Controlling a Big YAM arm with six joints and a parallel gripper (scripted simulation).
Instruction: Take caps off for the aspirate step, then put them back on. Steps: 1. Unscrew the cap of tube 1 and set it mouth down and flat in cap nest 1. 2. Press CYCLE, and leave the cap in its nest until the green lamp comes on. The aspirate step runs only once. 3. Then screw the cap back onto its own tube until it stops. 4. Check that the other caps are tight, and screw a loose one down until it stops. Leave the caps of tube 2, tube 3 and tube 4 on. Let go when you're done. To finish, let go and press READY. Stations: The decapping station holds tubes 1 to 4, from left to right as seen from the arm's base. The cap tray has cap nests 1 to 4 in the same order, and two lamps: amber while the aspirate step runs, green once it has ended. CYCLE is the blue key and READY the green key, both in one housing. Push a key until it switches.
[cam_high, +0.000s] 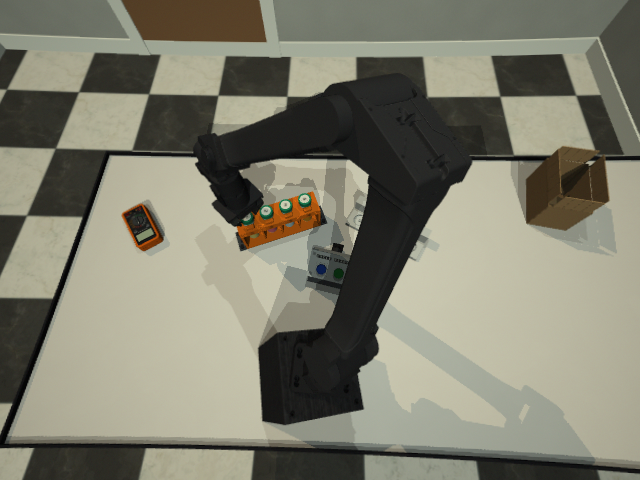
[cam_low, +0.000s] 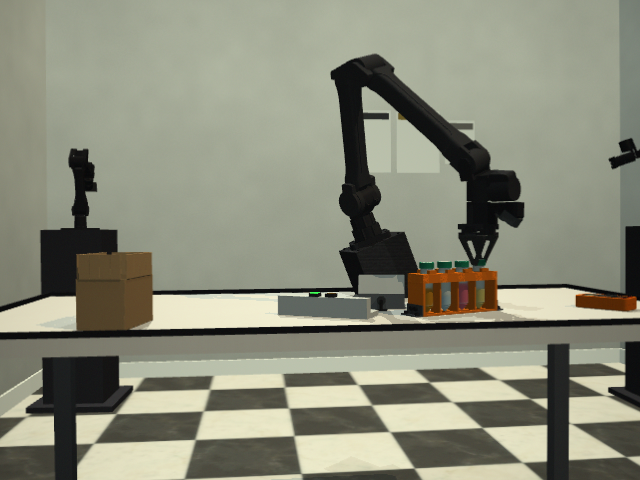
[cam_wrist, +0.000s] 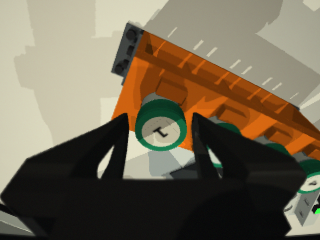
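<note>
My gripper (cam_low: 478, 261) (cam_wrist: 160, 120) is open, its fingertips on either side of the green cap of tube 1 (cam_high: 247, 219) (cam_wrist: 161, 132), with a gap on both sides in the wrist view. This cap sits on its tube at the left end of the orange decapping station (cam_low: 416, 295) (cam_wrist: 131, 85). The caps of tube 2 (cam_high: 266, 211), tube 3 (cam_high: 285, 206) and tube 4 (cam_high: 304, 199) are on. The grey cap tray (cam_low: 324, 305) shows its green lamp (cam_low: 314, 293) lit and the other lamp (cam_low: 331, 295) dark. The blue CYCLE key (cam_high: 321, 269) and green READY key (cam_high: 338, 273) show beside the arm.
The key housing (cam_low: 381, 284) stands between the station and the arm's base. The arm hides part of the cap tray in the top view. An orange multimeter (cam_high: 145, 235) (cam_low: 605, 302) lies left of the station. An open cardboard box (cam_high: 543, 204) (cam_low: 100, 304) stands far right.
</note>
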